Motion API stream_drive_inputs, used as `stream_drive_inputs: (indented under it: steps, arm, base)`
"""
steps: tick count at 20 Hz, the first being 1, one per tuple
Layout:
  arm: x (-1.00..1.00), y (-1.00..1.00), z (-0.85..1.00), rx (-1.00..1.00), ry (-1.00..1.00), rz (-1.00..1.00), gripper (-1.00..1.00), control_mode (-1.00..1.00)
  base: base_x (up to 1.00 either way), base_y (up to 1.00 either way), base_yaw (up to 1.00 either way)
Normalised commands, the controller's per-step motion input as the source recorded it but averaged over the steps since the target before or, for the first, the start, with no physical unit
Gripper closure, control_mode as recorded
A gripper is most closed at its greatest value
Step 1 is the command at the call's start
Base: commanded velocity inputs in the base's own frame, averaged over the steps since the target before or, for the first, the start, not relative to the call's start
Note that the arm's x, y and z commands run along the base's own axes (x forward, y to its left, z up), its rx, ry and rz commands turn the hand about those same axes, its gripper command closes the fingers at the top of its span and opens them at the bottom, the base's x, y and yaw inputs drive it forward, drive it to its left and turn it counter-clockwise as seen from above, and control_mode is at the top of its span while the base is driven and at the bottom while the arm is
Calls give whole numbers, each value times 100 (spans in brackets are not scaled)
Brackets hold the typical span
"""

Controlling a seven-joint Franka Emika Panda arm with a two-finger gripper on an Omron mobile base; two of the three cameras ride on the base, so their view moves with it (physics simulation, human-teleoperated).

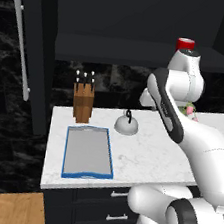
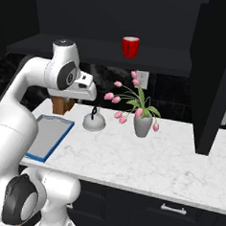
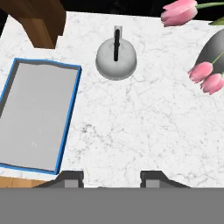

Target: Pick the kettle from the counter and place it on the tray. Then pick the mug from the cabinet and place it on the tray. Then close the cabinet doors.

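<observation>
A dark kitchen corner in even, flat light.
The wall (image 1: 0, 133) behind and beside the worktop was black stone with faint pale veining; a strip of warm wooden floor (image 1: 4, 209) showed at the lower left of the left base view; dark drawer fronts (image 2: 174, 211) with short silver handles ran below the worktop; a wooden knife block (image 1: 82, 102) with dark-handled knives stood near the back wall; a grey vase of pink tulips (image 2: 142, 123) stood further along; a pale wall socket plate (image 2: 142, 79) sat behind the flowers.
</observation>
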Motion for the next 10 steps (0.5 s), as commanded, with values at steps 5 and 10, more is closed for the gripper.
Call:
stream_drive_inputs:
  steps: [5, 10]
  arm:
    - [-28, 7, -1, -1, -4, 0, -100, -100]
    - [-23, 30, -28, -4, -6, 0, -100, -100]
  base:
    - [0, 0, 0]
    - [0, 0, 0]
